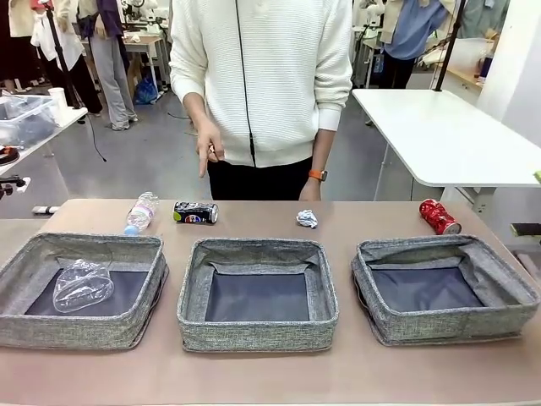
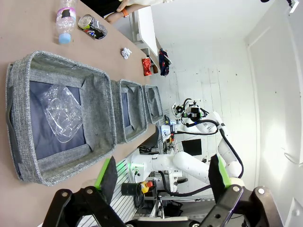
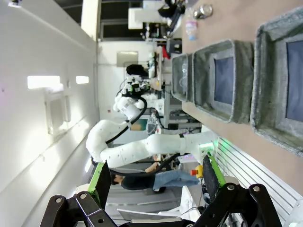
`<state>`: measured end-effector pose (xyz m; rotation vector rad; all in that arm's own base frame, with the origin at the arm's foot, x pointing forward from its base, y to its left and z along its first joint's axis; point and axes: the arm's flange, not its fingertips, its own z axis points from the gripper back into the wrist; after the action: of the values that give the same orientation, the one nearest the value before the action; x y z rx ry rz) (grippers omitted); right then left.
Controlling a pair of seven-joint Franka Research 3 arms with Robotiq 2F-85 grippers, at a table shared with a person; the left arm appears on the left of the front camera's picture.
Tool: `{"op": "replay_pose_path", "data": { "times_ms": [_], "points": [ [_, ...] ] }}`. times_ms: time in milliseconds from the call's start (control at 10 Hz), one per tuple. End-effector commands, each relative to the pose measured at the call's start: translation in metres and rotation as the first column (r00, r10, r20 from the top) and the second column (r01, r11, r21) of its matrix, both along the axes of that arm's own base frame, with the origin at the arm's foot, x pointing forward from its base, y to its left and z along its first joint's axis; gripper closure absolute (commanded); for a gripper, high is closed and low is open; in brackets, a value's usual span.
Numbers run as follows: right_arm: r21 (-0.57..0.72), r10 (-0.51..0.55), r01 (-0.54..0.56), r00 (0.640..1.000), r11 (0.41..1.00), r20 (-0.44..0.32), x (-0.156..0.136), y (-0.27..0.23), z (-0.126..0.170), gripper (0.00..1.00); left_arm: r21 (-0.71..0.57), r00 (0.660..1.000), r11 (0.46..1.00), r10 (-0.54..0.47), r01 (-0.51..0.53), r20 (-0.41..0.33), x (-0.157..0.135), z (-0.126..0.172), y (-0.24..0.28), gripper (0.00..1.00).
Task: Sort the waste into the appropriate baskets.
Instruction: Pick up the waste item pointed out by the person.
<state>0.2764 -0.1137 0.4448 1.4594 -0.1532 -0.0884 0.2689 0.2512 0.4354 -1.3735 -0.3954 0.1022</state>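
Three grey baskets stand in a row: left (image 1: 76,331), middle (image 1: 258,332), right (image 1: 448,326). A crumpled clear plastic package lies in the left basket (image 2: 97,109). Behind the row on the table lie a clear bottle with a blue cap (image 1: 141,211), a dark can (image 1: 195,212), a white paper ball (image 1: 307,219) and a red can (image 1: 439,216). My left gripper (image 2: 161,175) hangs open off the table's near side, by the left basket. Also open and holding nothing, my right gripper (image 3: 154,182) is off the table beside the right basket (image 3: 267,71).
A person in a white sweater (image 1: 262,76) stands at the far edge, hands hanging just behind the dark can and the paper ball. A white table (image 1: 448,135) stands at the back right. Bare tabletop (image 1: 254,376) runs in front of the baskets.
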Motion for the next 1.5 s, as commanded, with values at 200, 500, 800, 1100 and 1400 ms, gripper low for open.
{"op": "replay_pose_path", "data": {
  "times_ms": [200, 500, 800, 1100, 1400],
  "points": [
    [0.028, -0.010, 0.010, 1.000, 1.000, -0.011, 0.001, 0.001, 0.007, 0.00, 0.002, 1.000, 1.000, -0.014, 0.014, 0.014, -0.002, 0.002, 0.000, 0.00],
    [0.028, -0.010, 0.010, 1.000, 1.000, -0.011, 0.001, 0.001, 0.007, 0.00, 0.362, 0.985, 0.930, 0.003, -0.067, 0.175, 0.024, 0.027, -0.036, 0.00],
    [0.028, -0.010, 0.010, 1.000, 1.000, -0.011, 0.001, 0.001, 0.007, 0.00, 0.701, 0.800, 0.707, -0.363, -0.096, 0.477, 0.084, 0.078, -0.166, 0.00],
    [0.028, -0.010, 0.010, 1.000, 1.000, -0.011, 0.001, 0.001, 0.007, 0.00, 0.820, 0.411, 0.425, -0.717, -0.383, 0.563, 0.123, 0.064, -0.296, 0.00],
    [0.028, -0.010, 0.010, 1.000, 1.000, -0.011, 0.001, 0.001, 0.007, 0.00, 0.811, 0.052, 0.265, -0.939, -0.522, 0.340, 0.096, 0.019, -0.378, 0.00]
  ]
}}
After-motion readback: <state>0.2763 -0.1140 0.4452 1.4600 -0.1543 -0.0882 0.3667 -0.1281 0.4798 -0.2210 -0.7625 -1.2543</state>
